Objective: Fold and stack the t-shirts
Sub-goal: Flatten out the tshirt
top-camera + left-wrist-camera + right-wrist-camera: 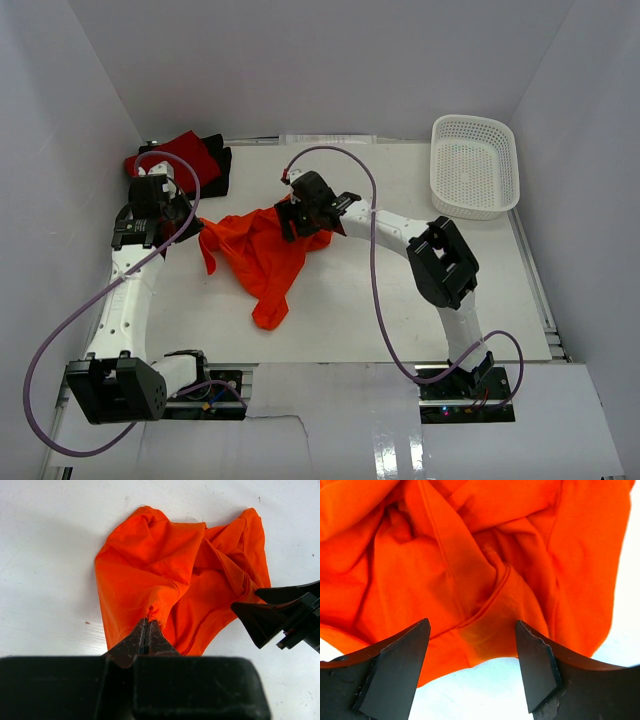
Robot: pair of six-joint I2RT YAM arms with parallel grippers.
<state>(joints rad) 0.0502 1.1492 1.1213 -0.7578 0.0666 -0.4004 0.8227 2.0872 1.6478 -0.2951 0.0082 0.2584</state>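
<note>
Orange shirt (262,255) crumpled in the middle of the surface (400,300) — one pincer gripped it, the other stood open.

The left pincer (147,625) was closed tight on a small bunch of cloth at the left edge of the orange shirt, and the fabric gathered into wrinkles just at its tips. The right pincer (472,625) hovered over the far right part of the same shirt with its jaws wide apart — it held nothing, and a folded hem showed between the two fingers. The shirt spread between the two pincers, with one long end trailing toward the near edge. At the far left corner the red shirt (175,155) lay partly over the black shirt (218,170), well apart from the white basket (475,165) at the far right.
</note>
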